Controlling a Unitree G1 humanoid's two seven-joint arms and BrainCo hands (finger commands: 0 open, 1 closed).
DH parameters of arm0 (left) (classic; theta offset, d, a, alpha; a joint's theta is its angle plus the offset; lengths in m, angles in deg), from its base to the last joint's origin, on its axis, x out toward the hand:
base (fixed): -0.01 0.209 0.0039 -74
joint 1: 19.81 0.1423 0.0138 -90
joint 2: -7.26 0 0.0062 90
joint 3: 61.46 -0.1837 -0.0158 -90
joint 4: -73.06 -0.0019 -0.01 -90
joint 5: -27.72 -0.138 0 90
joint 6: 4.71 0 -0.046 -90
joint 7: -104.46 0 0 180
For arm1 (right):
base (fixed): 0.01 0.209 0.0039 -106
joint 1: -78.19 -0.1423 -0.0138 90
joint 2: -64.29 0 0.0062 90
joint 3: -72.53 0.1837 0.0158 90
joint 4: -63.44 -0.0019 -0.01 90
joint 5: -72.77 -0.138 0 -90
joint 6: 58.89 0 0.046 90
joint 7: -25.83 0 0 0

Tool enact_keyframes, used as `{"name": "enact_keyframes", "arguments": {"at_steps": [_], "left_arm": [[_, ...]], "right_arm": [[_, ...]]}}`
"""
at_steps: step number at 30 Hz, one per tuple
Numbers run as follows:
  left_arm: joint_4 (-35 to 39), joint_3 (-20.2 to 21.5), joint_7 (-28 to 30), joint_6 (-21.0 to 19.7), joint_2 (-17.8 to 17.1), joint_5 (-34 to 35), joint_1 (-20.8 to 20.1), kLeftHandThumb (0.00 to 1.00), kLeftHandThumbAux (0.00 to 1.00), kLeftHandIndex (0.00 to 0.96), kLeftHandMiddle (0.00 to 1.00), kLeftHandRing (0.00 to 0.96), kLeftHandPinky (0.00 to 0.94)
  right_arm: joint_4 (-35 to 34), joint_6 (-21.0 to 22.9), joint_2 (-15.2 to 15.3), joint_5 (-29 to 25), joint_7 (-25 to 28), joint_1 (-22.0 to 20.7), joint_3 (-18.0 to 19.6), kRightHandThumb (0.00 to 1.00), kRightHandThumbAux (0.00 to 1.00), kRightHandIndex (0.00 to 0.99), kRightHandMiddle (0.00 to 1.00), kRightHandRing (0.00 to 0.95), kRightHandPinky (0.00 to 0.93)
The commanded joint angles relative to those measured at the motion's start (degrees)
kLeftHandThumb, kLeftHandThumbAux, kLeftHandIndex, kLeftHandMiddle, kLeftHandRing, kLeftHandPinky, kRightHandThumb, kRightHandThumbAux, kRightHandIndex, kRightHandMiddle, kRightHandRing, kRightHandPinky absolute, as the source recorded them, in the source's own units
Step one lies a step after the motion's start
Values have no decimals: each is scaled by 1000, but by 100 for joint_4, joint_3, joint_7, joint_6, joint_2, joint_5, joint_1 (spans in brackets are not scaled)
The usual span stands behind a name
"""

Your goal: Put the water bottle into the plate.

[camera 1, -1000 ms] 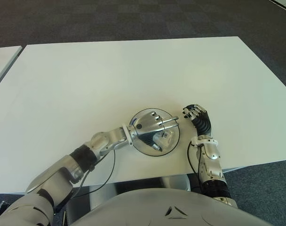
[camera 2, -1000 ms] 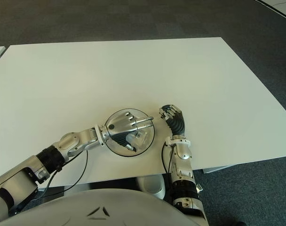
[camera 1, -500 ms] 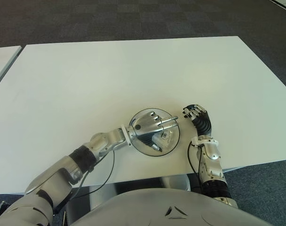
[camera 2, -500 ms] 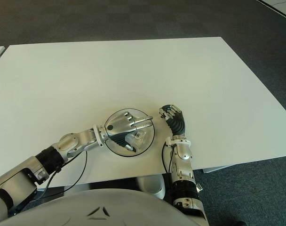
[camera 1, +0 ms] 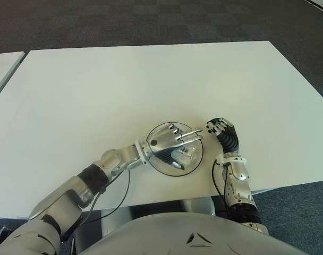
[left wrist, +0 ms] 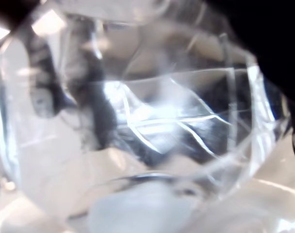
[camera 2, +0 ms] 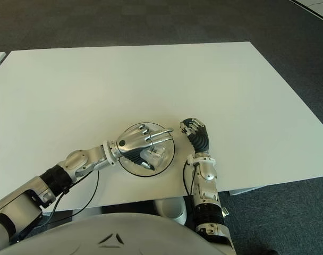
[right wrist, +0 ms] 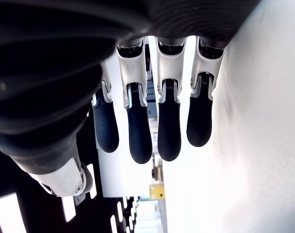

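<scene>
Water bottle (camera 1: 185, 155) – clear crinkled plastic – lying in round plate, let go by left robot hand (camera 1: 169, 143) above it; right robot hand (camera 1: 221, 128) relaxed

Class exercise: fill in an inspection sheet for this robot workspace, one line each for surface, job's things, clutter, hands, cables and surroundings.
Surface: white table, bare apart from the items below.
Job's things: clear water bottle in the plate, near the robot's table edge.
Clutter: nothing seen.
Hands: left hand above the plate, open beside the bottle; right hand beside the plate on its right, holding nothing.
Cables: black cable looping under the left forearm.
Surroundings: dark carpet; second table edge at left.
</scene>
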Motion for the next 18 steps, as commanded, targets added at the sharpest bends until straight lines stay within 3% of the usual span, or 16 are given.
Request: {"name": "enact_keyframes", "arguments": {"at_steps": [1, 18], "left_arm": [[-10, 102, -388, -49, 48, -25, 17, 155, 471, 0, 0, 0, 0], [130, 179, -466, -112, 35, 40, 63, 112, 432, 0, 0, 0, 0]], "right_arm": [[202, 263, 3, 80, -84, 133, -16, 712, 727, 428, 483, 468, 482], [233, 217, 6, 111, -136, 119, -24, 712, 726, 429, 486, 474, 483]]}}
